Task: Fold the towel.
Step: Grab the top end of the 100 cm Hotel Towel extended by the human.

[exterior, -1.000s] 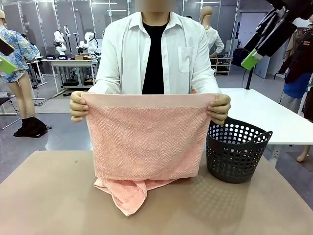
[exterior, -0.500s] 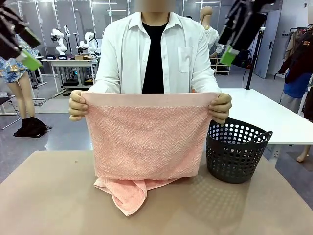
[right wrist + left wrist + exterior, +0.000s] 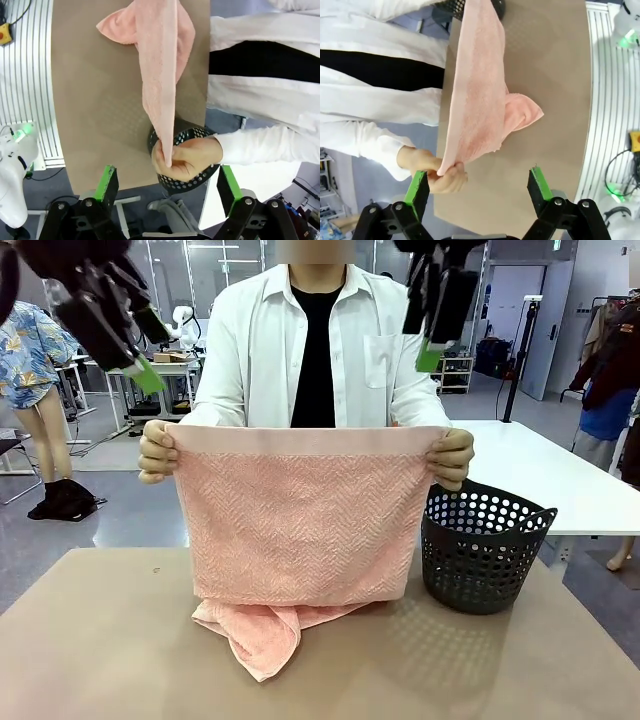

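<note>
A person across the table holds the salmon-pink towel (image 3: 300,515) up by its two top corners, one in each hand (image 3: 158,452). It hangs flat toward me, and its lower end lies bunched on the table (image 3: 90,640). My left gripper (image 3: 148,350) hovers open, above and just outside the person's hand at picture left. In the left wrist view that hand (image 3: 437,174) pinches the towel's corner (image 3: 475,100) close to one green finger pad (image 3: 417,184) of the gripper (image 3: 477,184). My right gripper (image 3: 425,335) hangs open above the other hand (image 3: 185,157), which holds the other corner of the towel (image 3: 160,65) well below the spread fingers of the gripper (image 3: 167,184).
A black perforated basket (image 3: 480,545) stands on the table to the right of the towel, below the person's hand. A white table (image 3: 540,475) lies behind it. The near part of the brown tabletop is bare.
Both arms have swung inward from the picture's upper corners and moved level toward the towel's top corners. The person and the towel have stayed still.
</note>
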You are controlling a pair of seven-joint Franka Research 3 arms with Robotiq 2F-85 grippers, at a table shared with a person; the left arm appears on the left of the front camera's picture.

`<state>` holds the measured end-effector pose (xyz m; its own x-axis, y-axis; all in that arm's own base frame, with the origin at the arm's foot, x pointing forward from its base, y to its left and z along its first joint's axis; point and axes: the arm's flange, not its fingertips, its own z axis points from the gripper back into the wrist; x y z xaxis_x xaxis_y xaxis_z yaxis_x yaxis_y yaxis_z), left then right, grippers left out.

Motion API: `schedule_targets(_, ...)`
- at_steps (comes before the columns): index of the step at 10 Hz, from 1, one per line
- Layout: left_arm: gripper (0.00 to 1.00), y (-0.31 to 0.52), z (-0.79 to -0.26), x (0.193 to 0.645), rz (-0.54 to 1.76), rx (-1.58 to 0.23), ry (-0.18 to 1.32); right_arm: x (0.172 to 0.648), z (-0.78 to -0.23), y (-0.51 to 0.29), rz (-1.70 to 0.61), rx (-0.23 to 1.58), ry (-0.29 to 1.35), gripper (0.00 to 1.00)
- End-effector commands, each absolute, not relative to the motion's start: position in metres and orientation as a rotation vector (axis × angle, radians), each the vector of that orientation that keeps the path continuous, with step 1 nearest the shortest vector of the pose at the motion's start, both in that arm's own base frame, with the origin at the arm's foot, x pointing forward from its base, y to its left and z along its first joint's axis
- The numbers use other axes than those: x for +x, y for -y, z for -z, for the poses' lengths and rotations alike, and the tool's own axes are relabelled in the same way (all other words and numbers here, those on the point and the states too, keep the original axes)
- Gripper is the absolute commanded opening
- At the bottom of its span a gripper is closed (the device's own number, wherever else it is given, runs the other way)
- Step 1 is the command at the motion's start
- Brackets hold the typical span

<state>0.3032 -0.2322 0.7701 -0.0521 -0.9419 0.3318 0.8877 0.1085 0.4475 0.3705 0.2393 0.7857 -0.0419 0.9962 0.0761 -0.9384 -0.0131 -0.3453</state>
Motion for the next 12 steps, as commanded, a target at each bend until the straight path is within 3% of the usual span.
schedule_targets(1,1.00,0.249,-0.773,0.319,1.514,0.130,0.562,0.376,-0.776,-0.247,-1.608,-0.222,0.292,1.00)
schedule_targets(7,1.00,0.274,-0.737,0.366,1.564,0.118,0.391,0.390,-0.729,-0.265,-1.618,-0.163,0.216,1.00)
schedule_targets(12,1.00,0.280,-0.706,0.391,1.581,0.105,0.347,0.412,-0.690,-0.270,-1.603,-0.081,0.168,1.00)
